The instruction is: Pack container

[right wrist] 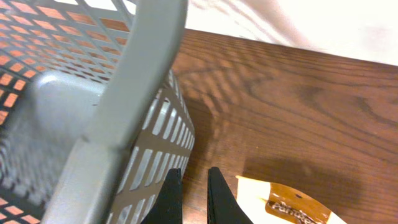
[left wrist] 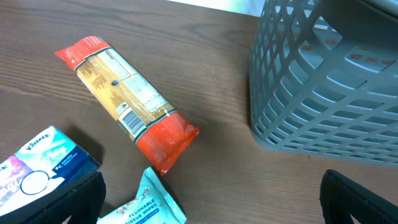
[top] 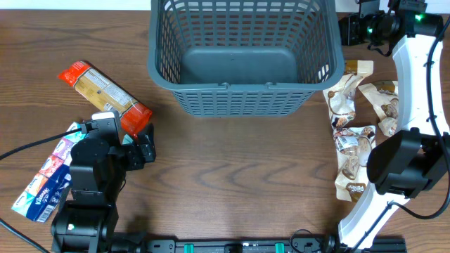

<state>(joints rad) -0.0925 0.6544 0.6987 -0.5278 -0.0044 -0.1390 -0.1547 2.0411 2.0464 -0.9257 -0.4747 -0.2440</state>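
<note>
The container, a dark grey lattice basket [top: 239,87], stands at the back centre with nothing showing inside; it also shows in the left wrist view [left wrist: 323,93] and the right wrist view [right wrist: 143,74]. My left gripper [top: 145,144] is open high over the table at the front left, its fingers [left wrist: 211,182] spread either side of a teal flushable-wipes pack [left wrist: 149,208]. My right gripper [top: 346,29] is shut and empty, its fingers [right wrist: 194,173] just outside the basket's right wall, above the table.
A long pack with red ends [top: 105,95] lies left of the basket, also in the left wrist view [left wrist: 127,99]. A blue tissue pack [top: 43,181] lies at the far left. Several brown-and-white snack packs [top: 351,119] lie right of the basket; one shows by my right fingers [right wrist: 292,202].
</note>
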